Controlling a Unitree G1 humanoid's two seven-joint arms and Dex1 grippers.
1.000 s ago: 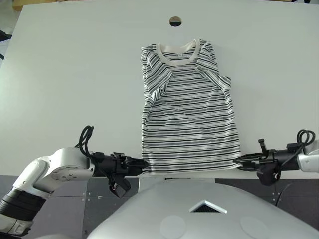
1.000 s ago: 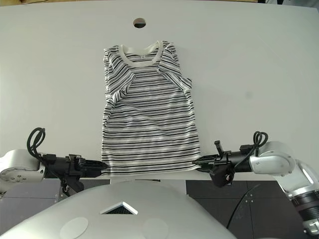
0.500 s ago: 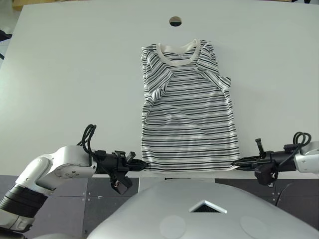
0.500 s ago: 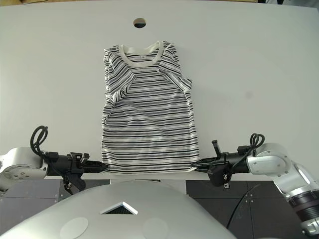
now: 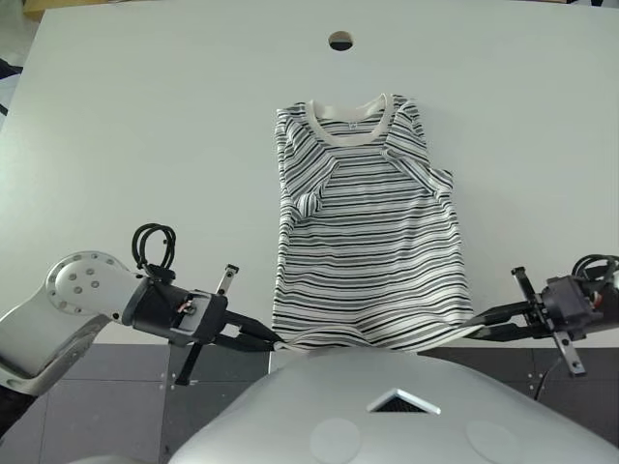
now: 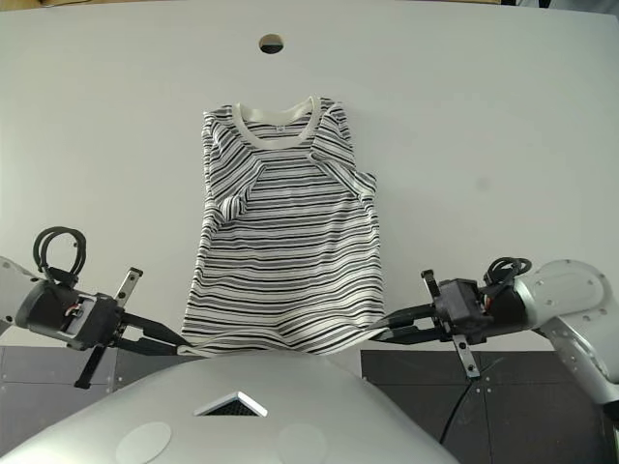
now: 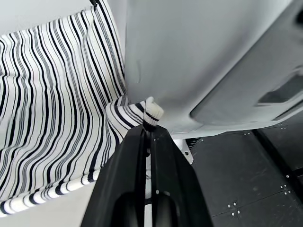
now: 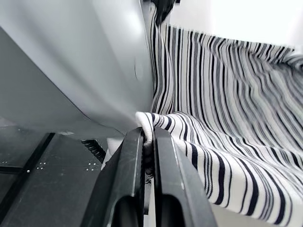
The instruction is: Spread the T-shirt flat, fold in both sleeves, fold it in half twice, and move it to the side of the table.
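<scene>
Two lower corners of the T-shirt [image 5: 368,242] are held, one by each hand. At the lower left of the left eye view, the left hand [image 5: 273,340] is closed narrowly on the hem corner on that side. In the left wrist view the striped corner is seen pinched between the dark fingers [image 7: 163,146] of the left hand [image 7: 147,131]. At the lower right, the right hand [image 5: 476,324] is clamped in the same way on the opposite hem corner, and in the right wrist view the cloth [image 8: 227,118] is seen gripped at the tips of the right hand [image 8: 147,136].

The T-shirt is laid lengthwise down the middle of the white bench [image 5: 145,145], with its collar [image 5: 350,120] toward the top of the frame and its hem at the bottom edge of the bench. Both sleeves are folded inward over the chest, one [image 5: 311,193] on the left side and one [image 5: 430,174] on the right. Between the two held corners the hem is stretched in a shallow curve. A round hole [image 5: 339,42] is set in the bench above the collar, well apart from the cloth.
</scene>
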